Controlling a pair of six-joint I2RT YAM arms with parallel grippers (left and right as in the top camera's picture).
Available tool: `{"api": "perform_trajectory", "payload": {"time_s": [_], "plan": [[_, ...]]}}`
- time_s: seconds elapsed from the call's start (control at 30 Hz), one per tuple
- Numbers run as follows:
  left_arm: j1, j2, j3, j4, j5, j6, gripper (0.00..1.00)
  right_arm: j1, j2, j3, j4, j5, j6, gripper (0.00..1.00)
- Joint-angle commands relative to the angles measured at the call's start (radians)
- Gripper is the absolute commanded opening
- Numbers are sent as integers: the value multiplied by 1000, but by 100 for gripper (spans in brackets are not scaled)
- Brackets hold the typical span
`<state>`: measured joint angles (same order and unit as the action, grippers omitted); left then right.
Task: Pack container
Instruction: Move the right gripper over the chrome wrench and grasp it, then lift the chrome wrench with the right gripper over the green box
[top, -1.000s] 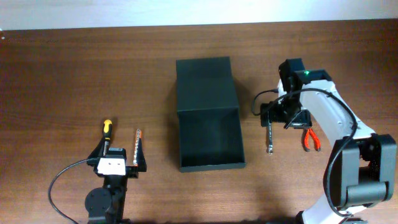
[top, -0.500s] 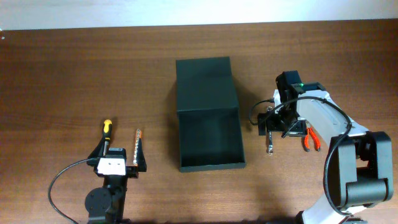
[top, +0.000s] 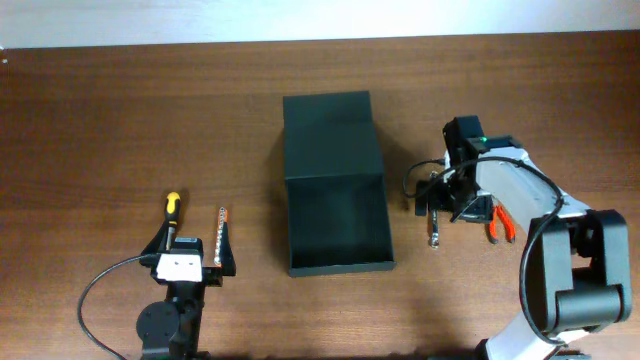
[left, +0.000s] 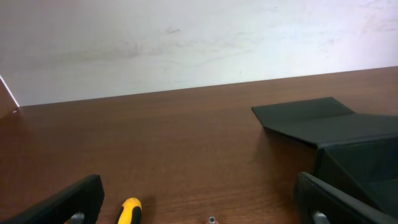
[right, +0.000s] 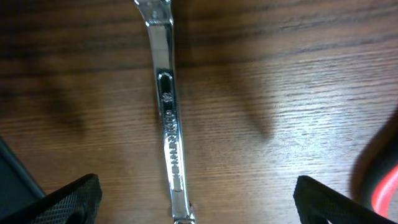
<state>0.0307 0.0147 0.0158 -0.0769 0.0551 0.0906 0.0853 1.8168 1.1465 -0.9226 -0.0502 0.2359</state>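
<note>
Overhead view: the dark container (top: 335, 215) sits open mid-desk (top: 120, 110), lid flap folded back, as the right gripper (top: 437, 198) hangs spread over a silver wrench (right: 169, 124) beside red-handled pliers (top: 498, 224); the left gripper (top: 195, 252) rests spread near a yellow screwdriver (top: 172, 204)

No legible text in any view. Wrench (right: 169, 124): stamped marking along the shank, running 12 to 6 o'clock in the right wrist view, characters too blurred to read. White plate (top: 181, 266) at 7 o'clock overhead: no characters resolvable.
</note>
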Motion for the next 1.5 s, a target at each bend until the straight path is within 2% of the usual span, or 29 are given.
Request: {"api": "perform_trajectory", "payload": {"time_s": [0.0,1.03,1.47], "plan": [[6,-8,-7,2,4,20,99,8,23,-38,23,13,8,99],[6,-8,-7,2,4,20,99,49,27,-38,49,74,-40,99],[6,-8,-7,2,4,20,99,49,86,-38,70,73,-40,99]]}}
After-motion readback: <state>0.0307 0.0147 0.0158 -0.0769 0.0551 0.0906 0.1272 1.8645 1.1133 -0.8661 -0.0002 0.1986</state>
